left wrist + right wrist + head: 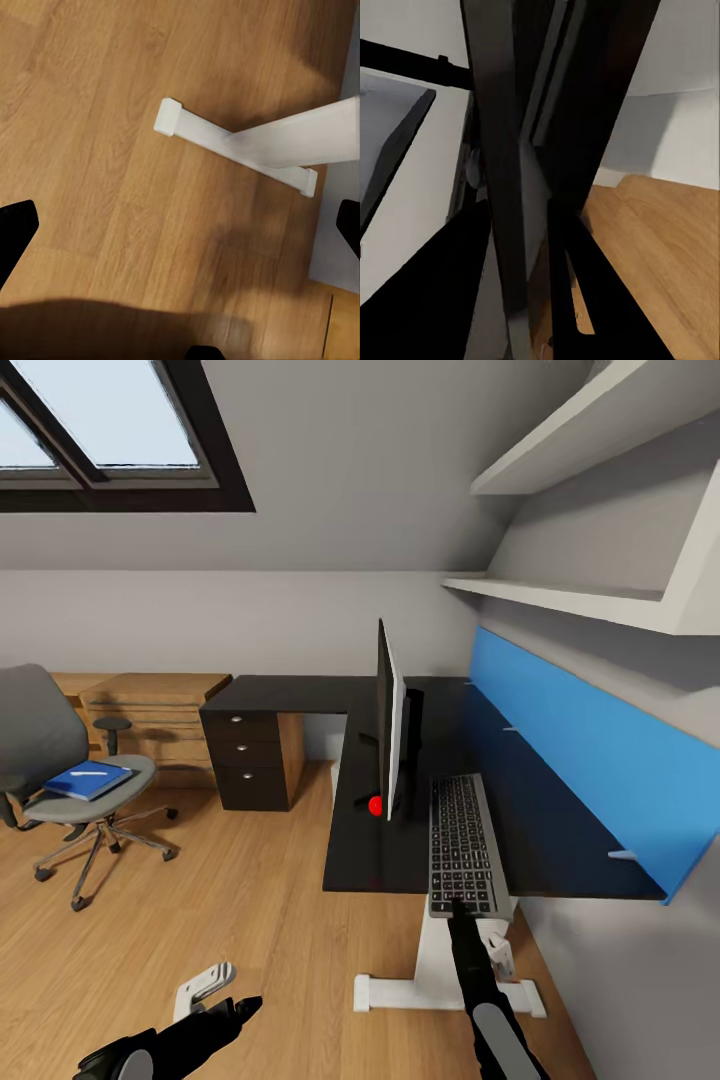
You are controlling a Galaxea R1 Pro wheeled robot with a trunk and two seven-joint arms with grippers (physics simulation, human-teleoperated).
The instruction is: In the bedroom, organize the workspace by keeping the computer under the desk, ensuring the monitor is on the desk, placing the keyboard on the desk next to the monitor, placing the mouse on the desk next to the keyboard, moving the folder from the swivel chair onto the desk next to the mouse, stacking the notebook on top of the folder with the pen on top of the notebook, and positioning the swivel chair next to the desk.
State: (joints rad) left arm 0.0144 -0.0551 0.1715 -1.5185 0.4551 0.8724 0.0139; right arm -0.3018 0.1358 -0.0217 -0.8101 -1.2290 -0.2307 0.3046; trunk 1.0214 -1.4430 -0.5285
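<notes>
Both arms are glossy black with rounded grey panels set into their upper faces. Both grippers have slim black fingers (566, 277), flat and tapering.

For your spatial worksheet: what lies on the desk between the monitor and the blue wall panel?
In the head view, the keyboard lies between the monitor and the blue panel.

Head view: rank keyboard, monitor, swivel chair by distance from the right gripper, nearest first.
1. keyboard: at the right gripper, on the desk's near edge.
2. monitor: upright on the desk, beyond the keyboard, slightly left.
3. swivel chair: far left, on the floor.
</notes>
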